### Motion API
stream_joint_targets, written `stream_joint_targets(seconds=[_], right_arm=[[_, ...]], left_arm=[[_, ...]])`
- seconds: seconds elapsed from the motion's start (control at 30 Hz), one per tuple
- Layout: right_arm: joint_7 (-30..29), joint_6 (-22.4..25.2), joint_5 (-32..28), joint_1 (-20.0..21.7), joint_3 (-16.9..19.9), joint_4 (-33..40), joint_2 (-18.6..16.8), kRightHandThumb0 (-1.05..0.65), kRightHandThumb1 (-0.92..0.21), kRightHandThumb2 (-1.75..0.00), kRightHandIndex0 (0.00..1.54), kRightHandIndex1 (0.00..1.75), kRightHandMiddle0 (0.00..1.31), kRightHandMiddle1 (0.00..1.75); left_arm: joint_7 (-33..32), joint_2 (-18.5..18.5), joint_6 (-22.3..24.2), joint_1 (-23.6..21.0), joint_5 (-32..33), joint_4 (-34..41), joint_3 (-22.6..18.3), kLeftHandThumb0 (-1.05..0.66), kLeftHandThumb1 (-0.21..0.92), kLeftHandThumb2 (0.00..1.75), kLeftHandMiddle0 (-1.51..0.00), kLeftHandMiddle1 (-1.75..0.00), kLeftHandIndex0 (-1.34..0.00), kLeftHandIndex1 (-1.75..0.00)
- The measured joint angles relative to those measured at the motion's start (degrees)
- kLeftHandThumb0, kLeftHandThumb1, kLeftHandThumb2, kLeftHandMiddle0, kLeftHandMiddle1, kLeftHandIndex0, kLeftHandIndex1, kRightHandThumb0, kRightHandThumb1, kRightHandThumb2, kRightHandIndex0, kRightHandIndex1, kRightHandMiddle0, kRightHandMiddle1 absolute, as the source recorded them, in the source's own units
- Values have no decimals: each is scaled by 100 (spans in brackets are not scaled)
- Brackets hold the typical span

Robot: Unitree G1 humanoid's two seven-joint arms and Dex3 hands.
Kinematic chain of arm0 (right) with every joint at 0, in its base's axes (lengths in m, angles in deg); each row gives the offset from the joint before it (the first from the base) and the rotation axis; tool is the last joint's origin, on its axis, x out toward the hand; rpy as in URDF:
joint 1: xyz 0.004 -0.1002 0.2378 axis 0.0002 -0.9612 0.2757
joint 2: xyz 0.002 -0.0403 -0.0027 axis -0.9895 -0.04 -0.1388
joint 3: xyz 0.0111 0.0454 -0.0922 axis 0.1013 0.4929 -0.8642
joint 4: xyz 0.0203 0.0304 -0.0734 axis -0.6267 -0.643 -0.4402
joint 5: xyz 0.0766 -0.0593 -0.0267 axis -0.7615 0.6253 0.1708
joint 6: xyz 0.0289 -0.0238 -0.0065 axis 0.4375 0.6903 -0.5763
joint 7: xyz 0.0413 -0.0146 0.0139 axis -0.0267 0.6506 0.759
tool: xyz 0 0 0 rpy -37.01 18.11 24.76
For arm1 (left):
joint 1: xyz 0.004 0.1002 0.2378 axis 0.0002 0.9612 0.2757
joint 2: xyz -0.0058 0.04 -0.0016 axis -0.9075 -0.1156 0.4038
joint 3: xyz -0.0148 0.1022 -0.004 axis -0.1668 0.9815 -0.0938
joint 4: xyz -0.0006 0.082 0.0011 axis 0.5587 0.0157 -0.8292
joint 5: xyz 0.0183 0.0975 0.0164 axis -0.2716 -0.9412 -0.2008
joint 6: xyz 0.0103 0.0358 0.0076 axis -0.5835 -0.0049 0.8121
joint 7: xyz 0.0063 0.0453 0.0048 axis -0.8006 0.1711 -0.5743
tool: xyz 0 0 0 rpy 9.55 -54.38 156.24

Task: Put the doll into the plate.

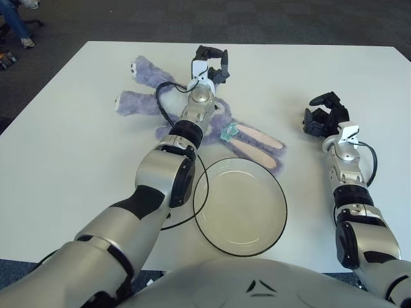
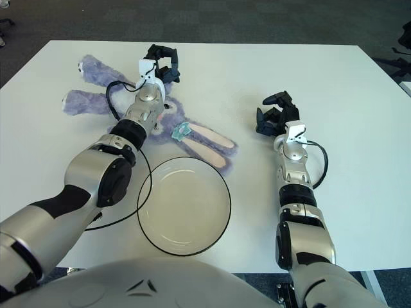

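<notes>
The doll point(image 1: 221, 117) is a purple plush rabbit with pink-lined ears point(image 1: 260, 138) and a teal bow. It lies flat on the white table point(image 1: 77, 147), its legs pointing far left and its ears toward the plate. The clear plate point(image 1: 241, 205) with a dark rim stands empty just in front of the ears. My left arm reaches across the doll's body. My left hand point(image 1: 212, 64) is over the doll's far edge, with its fingers arched open and gripping nothing. My right hand point(image 1: 321, 115) shows to the right of the doll, apart from it, with fingers relaxed and empty.
A black cable point(image 1: 160, 106) loops from my left forearm over the doll, and another loop hangs beside the plate's left rim. The table's far edge meets dark carpet point(image 1: 289, 19). A person's feet show at the far left corner.
</notes>
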Motion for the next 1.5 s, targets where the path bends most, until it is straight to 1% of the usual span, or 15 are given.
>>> stream_joint_targets(seconds=[0.47,0.9,1.1,1.33,1.5], right_arm=[[1,82,-20,-103,-15,231,-69,-1,-34,-125,70,160,33,173],[-22,89,-15,-266,-28,481,-115,-1,-34,-126,71,159,33,174],[-21,105,-12,-307,-49,556,-121,-1,-34,-126,71,159,33,174],[-14,131,-16,-337,-56,616,-136,-1,-34,-126,71,159,33,174],[7,141,-18,-342,-54,624,-141,-1,-34,-126,71,159,33,174]], left_arm=[[63,52,-38,-213,95,-194,18,-40,61,94,-98,-175,-39,-175],[-92,65,-47,-261,134,-274,37,-40,59,97,-103,-175,-40,-175],[216,66,-48,-266,272,-276,54,-41,55,102,-107,-175,-43,-175],[604,67,-100,-273,337,-232,141,-42,53,105,-108,-175,-45,-175],[816,67,-225,-268,352,101,232,-41,53,105,-106,-175,-44,-175]])
